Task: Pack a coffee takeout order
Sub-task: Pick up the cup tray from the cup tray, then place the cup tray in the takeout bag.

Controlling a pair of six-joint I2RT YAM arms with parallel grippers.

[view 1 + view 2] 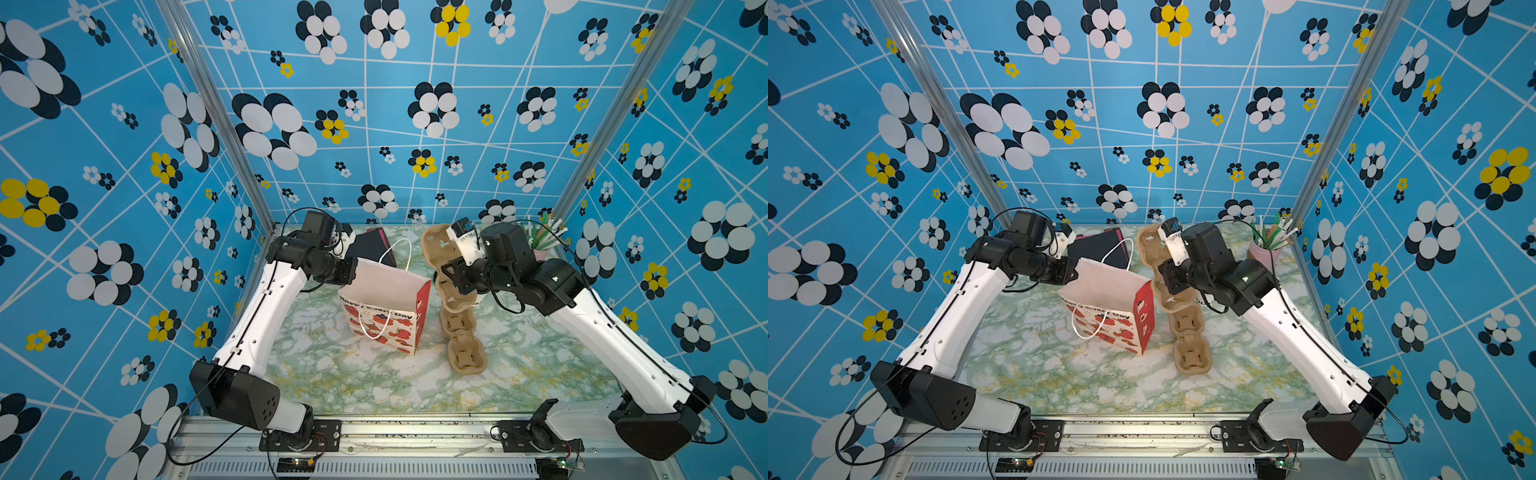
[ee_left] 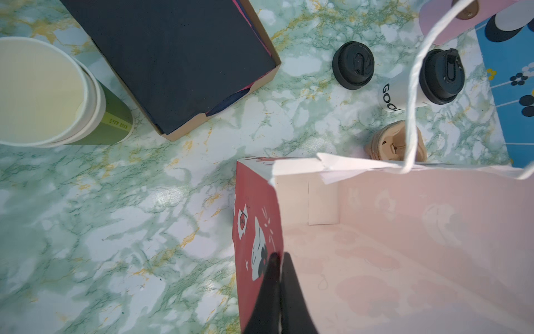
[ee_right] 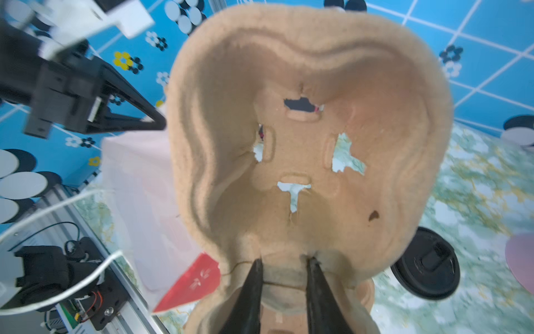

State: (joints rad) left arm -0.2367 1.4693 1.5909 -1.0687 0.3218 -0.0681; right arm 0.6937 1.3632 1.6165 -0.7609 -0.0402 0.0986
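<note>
With our left fingers (image 2: 267,295) clenched on the paper bag (image 2: 404,245) wall and our right fingers (image 3: 250,300) grasping the pulp carrier (image 3: 318,86) aloft, the lidded white cup (image 2: 396,92) waits on the table (image 2: 115,217) nearby, so next, we judge, the carrier must go in level.

walls (image 1: 415,83): blue, flower-patterned | tabletop (image 1: 332,382): green-white marble | frame posts (image 1: 217,112): aluminium

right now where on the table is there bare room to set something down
Open marble lies at the front, between the paper bag, the cup carriers and the front rail; another patch lies left of the bag beside the left arm. The back is crowded: napkin box, green cups, loose lid, white cup, pink straw cup.
</note>
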